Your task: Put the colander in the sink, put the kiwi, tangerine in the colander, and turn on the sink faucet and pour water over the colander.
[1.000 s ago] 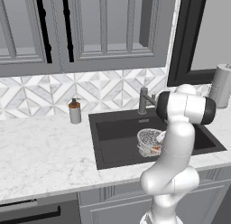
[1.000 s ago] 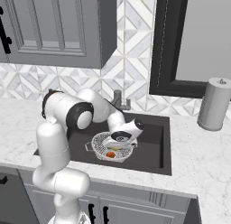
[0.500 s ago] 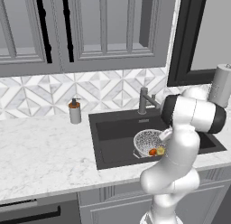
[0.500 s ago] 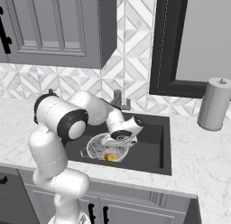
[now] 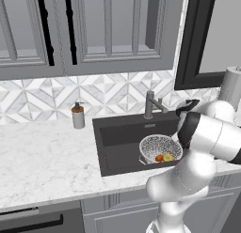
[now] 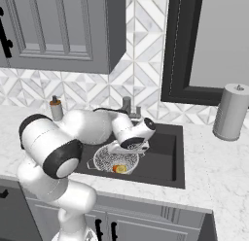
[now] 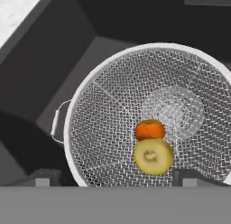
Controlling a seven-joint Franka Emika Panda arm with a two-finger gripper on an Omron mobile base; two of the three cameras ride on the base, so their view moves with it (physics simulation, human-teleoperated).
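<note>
Colander (image 7: 113, 110): in sink (image 5: 117, 133).
Kiwi (image 7: 153, 156), tangerine (image 7: 150, 129): touching, inside colander.
Gripper (image 7: 113, 182): jaws wide, empty, above colander.

base views: behind-left, behind-right, share sink (image 5: 117, 133) | hand view: close above colander (image 7: 113, 105)

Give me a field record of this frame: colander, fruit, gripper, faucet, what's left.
colander: standing in the sink
tangerine: inside colander, touching the kiwi
kiwi: inside colander, cut-looking pale face up
gripper: open, above the colander, holding nothing
sink faucet: behind the basin, no water visible
other: soap pump bottle on the counter left of the sink
remaining: turn on faucet, run water over colander
</note>
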